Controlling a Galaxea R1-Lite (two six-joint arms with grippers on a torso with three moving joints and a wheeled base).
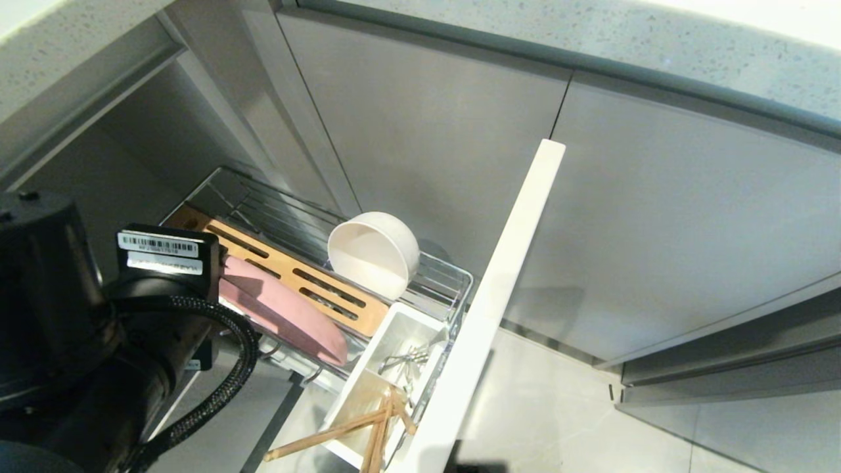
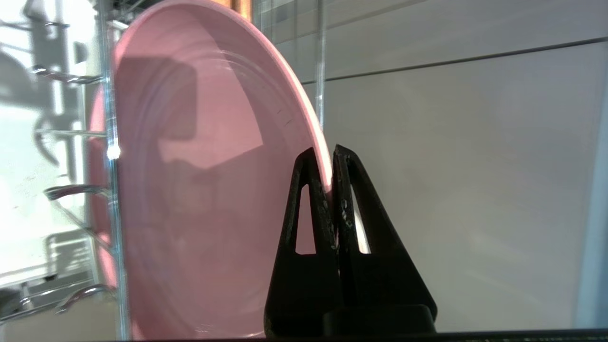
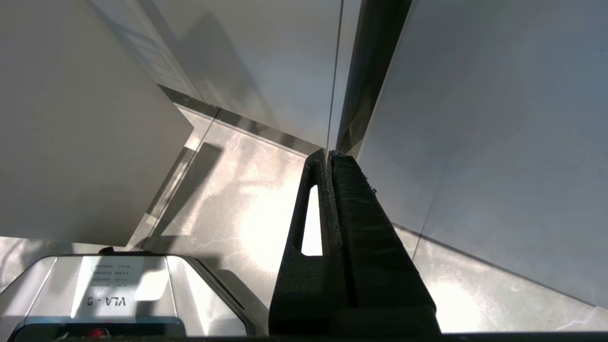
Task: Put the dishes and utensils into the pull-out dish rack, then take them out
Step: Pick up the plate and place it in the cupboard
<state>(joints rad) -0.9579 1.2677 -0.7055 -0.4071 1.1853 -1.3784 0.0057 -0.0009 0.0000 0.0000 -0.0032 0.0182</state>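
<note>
The left end effector (image 2: 331, 152) is clenched on the rim of the pink plate (image 2: 199, 190), which stands on edge in the pull-out dish rack (image 1: 453, 289), along the slotted wooden board (image 1: 295, 276). Just past it the white bowl (image 1: 374, 253) lies tipped on its side. Nearer the front panel, the utensil tub (image 1: 378, 348) holds the chopsticks (image 1: 368, 427). The right end effector (image 3: 328, 154) hangs clenched and empty over the floor (image 3: 237, 213).

In the pull-out dish rack (image 1: 453, 279), the plate (image 1: 289, 315) stands left of the bowl (image 1: 374, 253), chopsticks (image 1: 368, 424) in the utensil tub (image 1: 374, 381) in front.
</note>
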